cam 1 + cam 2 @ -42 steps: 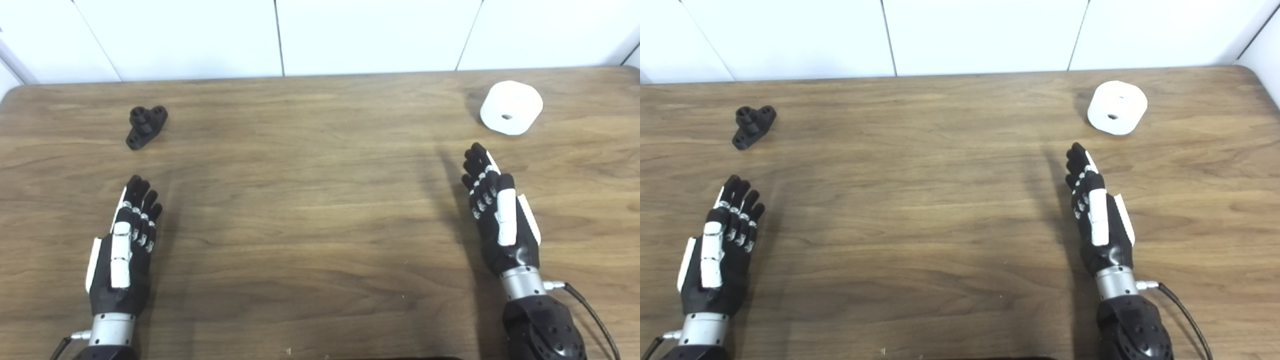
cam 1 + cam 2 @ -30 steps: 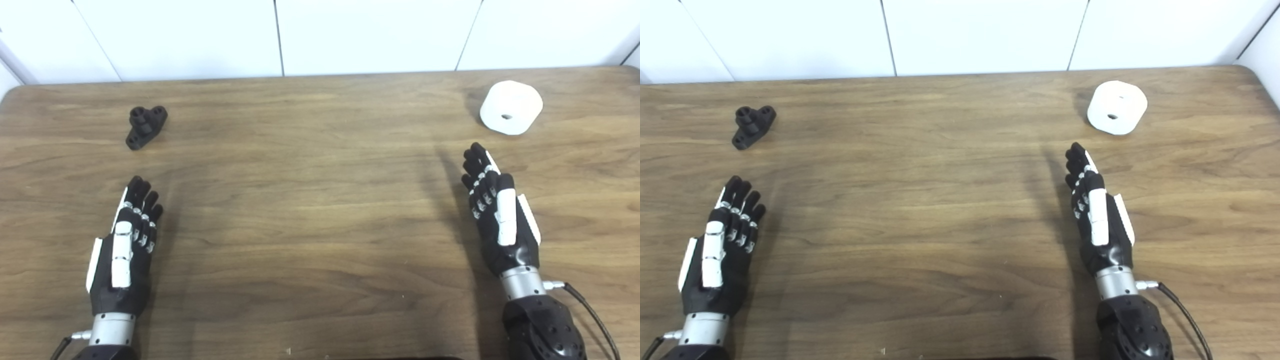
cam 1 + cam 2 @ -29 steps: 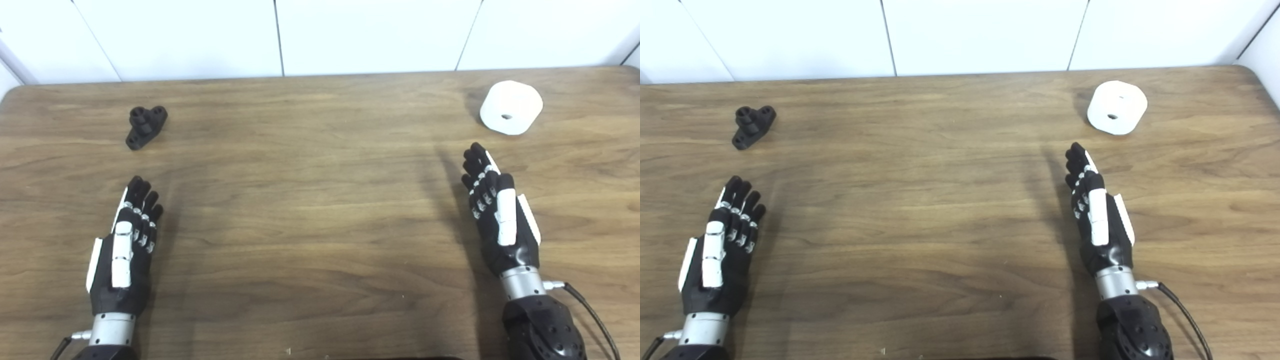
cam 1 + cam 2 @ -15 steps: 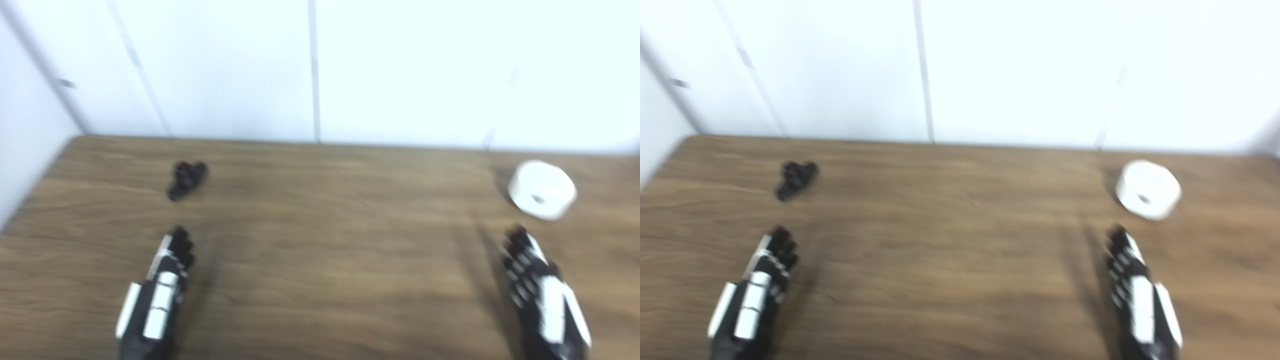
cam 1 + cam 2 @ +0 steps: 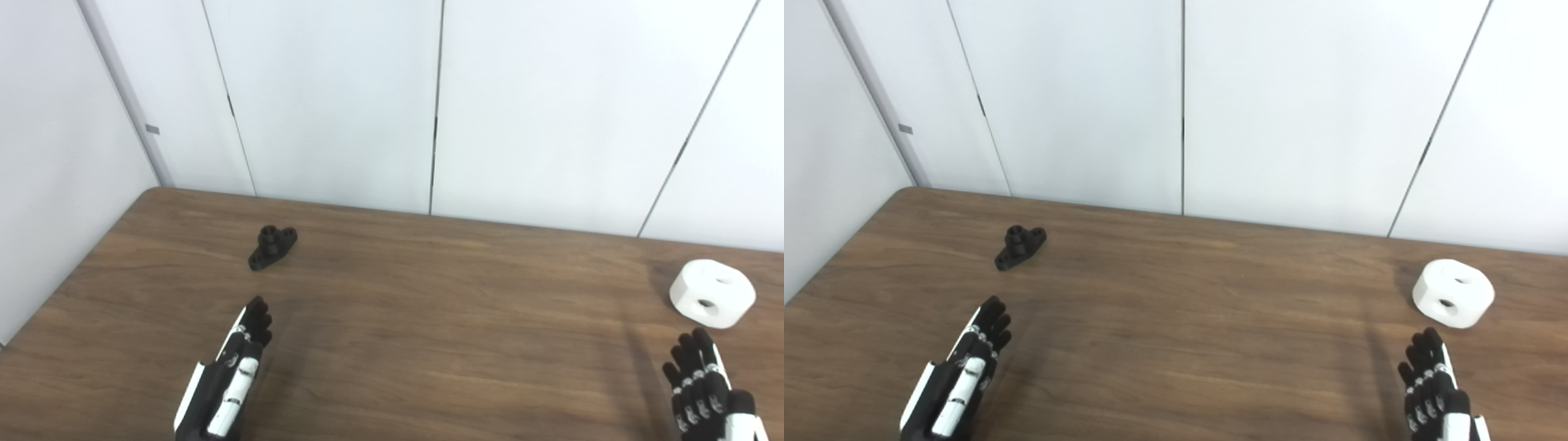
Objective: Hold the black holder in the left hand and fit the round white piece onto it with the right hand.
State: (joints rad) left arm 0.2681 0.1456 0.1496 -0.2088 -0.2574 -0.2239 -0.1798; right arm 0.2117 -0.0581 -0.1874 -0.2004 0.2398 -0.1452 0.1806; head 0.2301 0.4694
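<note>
Fingers on your left hand [image 5: 223, 383] and right hand [image 5: 1433, 395] lie straight and released, grasping nothing. Your black holder [image 5: 272, 247] sits on the desk [image 5: 429, 306] ahead of the left hand, the round white piece [image 5: 1453, 293] just beyond the right, neither touched. Your right-eye view shows a little more of the right hand; the left cuts it off at the corner.

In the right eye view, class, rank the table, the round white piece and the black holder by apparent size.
1. Table, by far the largest.
2. Round white piece.
3. Black holder, the smallest; it lies a little farther from the camera, but the gap looks too clear for that to change the order.
</note>
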